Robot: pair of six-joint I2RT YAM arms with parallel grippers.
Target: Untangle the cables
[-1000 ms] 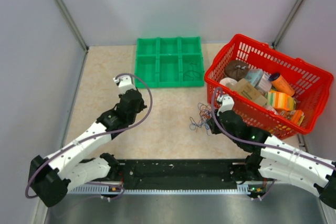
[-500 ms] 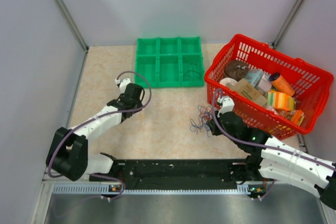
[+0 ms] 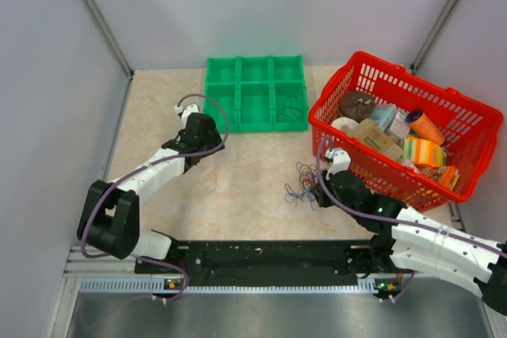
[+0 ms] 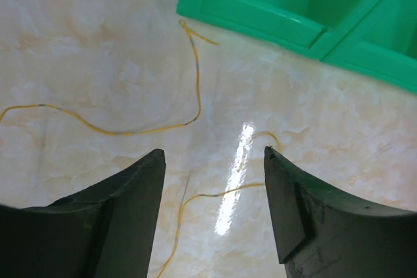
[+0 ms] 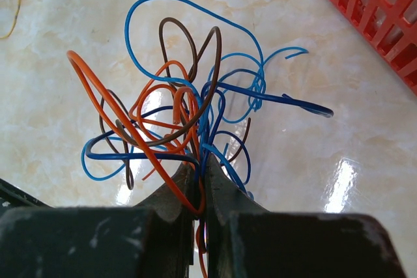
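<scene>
Cables (image 5: 195,96) in R pincer (image 5: 201,172), nr basket (image 5: 371,11)

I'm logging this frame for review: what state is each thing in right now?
left gripper: open, empty
right gripper: shut on the cable tangle
cable tangle: knotted, pinched
yellow strand: loose, flat on the table
green tray: upright, one dark wire inside
red basket: filled

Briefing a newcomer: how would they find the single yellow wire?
Start at the green tray. On the table just before its near-left corner, under the open left pincer, lies a thin yellow strand, loose and flat, unlike the blue-orange-brown tangle.
</scene>
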